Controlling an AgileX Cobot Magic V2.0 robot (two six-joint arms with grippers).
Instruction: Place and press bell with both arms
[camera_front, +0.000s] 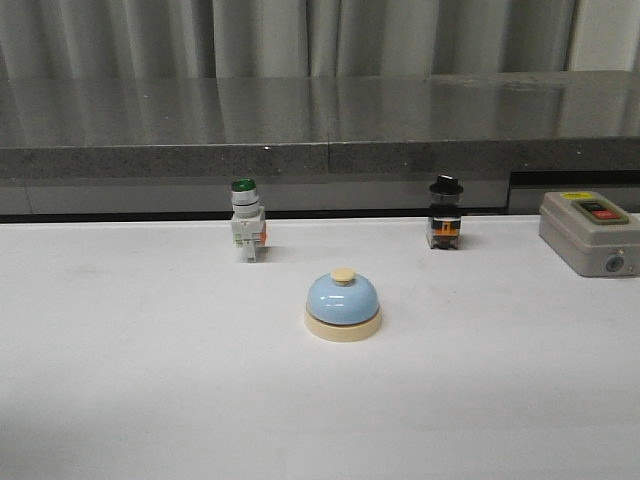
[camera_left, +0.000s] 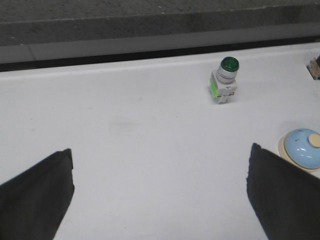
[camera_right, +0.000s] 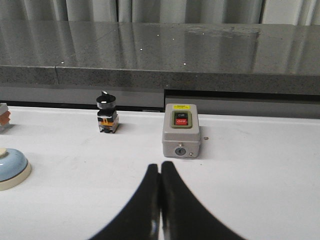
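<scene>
Nearest me, the bell (camera_front: 342, 304) sits untouched; my left gripper (camera_left: 160, 192) hovers spread wide beside it, my right gripper (camera_right: 160, 200) apparently pressed together, well apart.

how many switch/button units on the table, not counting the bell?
3. Green-capped switch back left of the bell; black-knob switch back right; grey button box at the far right edge. None seem hidden.

One bell (camera_front: 343, 304), two switches (camera_front: 247, 220), one box (camera_front: 590, 232).
</scene>
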